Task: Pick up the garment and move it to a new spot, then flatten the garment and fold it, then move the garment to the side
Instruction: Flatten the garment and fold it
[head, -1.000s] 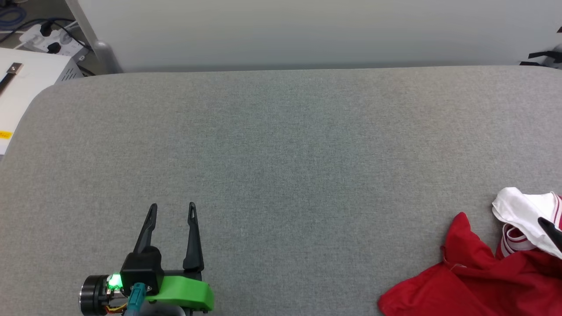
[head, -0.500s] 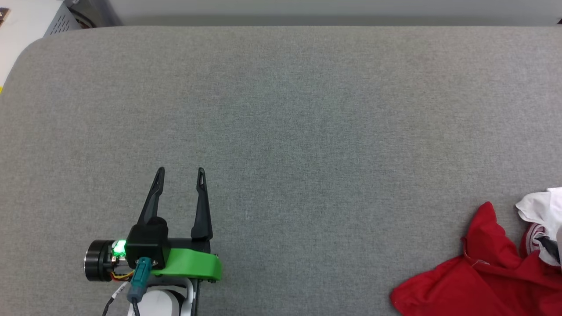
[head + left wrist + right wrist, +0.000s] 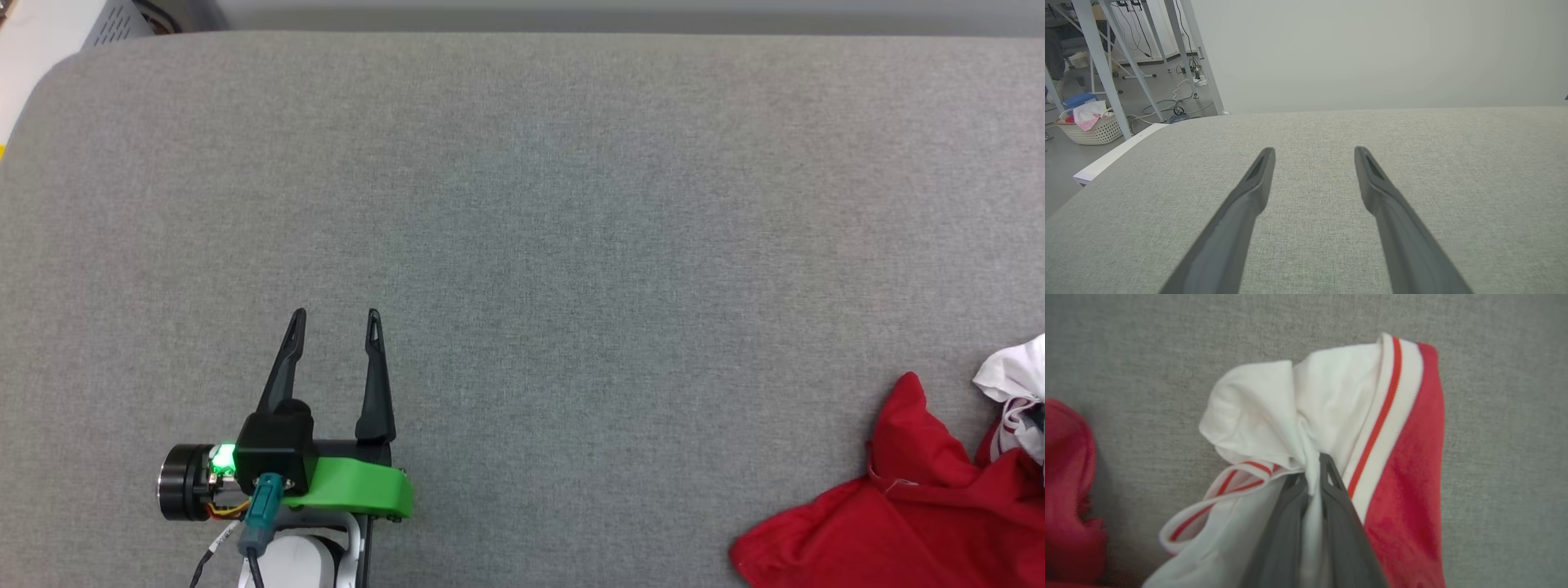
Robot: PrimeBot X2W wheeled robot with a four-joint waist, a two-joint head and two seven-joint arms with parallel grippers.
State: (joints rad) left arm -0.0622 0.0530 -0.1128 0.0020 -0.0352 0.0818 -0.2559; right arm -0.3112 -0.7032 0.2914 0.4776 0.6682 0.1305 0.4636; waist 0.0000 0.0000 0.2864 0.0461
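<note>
R gripper (image 3: 1312, 470) pinched tight on white sleeve of garment (image 3: 1257, 412); L gripper (image 3: 335, 314) wide open, empty, over grey table (image 3: 571, 204).

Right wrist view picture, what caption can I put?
The right gripper pinches the garment by its white sleeve.

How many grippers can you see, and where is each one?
2. The left gripper hovers open above the bare grey table, lower left in the head view. The right gripper is shut on the garment, pinching its white sleeve.
</note>
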